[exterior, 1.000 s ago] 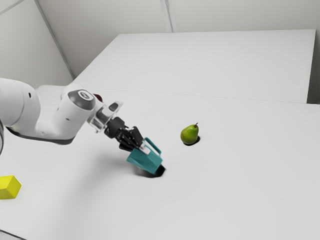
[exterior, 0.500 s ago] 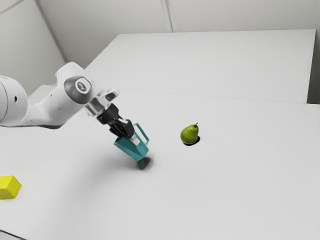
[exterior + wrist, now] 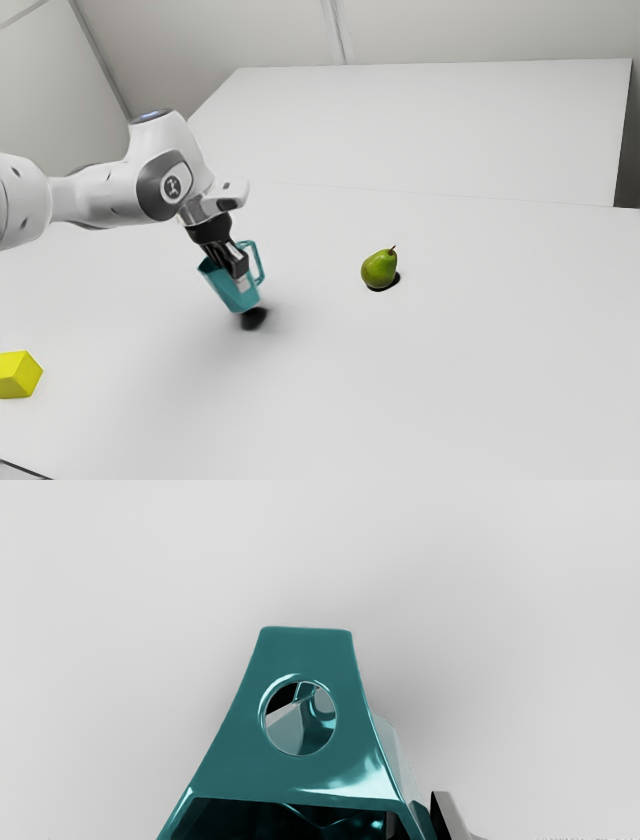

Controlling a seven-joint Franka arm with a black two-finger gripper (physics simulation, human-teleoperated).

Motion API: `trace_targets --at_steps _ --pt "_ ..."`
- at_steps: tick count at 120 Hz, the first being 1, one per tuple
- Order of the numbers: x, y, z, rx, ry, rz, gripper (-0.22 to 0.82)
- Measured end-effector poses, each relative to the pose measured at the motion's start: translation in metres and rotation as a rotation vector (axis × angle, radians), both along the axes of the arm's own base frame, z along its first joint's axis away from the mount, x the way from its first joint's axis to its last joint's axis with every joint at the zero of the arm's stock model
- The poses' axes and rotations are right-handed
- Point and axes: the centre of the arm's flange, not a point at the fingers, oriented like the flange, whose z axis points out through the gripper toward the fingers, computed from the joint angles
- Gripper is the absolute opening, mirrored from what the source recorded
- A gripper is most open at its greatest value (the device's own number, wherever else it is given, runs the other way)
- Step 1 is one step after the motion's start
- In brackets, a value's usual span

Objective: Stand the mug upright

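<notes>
Partly behind the hand [image 3: 240, 276], the tilted mug [image 3: 231, 293]

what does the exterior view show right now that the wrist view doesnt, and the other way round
Exterior view alone: the green pear, the yellow block and the white arm.

Wrist view alone: a round opening in a teal face of the mug.

Both: that same mug, the gripper with a finger beside it, and the white tabletop.
</notes>
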Motion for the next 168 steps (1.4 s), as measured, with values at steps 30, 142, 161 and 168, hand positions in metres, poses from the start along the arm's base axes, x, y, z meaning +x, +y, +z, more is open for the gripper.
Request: trace_targets --at_steps 30,142,161,168 --pt "0.0 -0.003 -0.003 0.083 0.001 -0.037 -0.17" --pt "0.007 -0.025 -0.052 0.189 0.062 -0.06 -0.15" --pt "0.007 -0.025 -0.052 0.182 0.064 -0.056 0.2" --pt "0.007 -0.025 -0.051 0.181 0.063 -0.055 0.3"
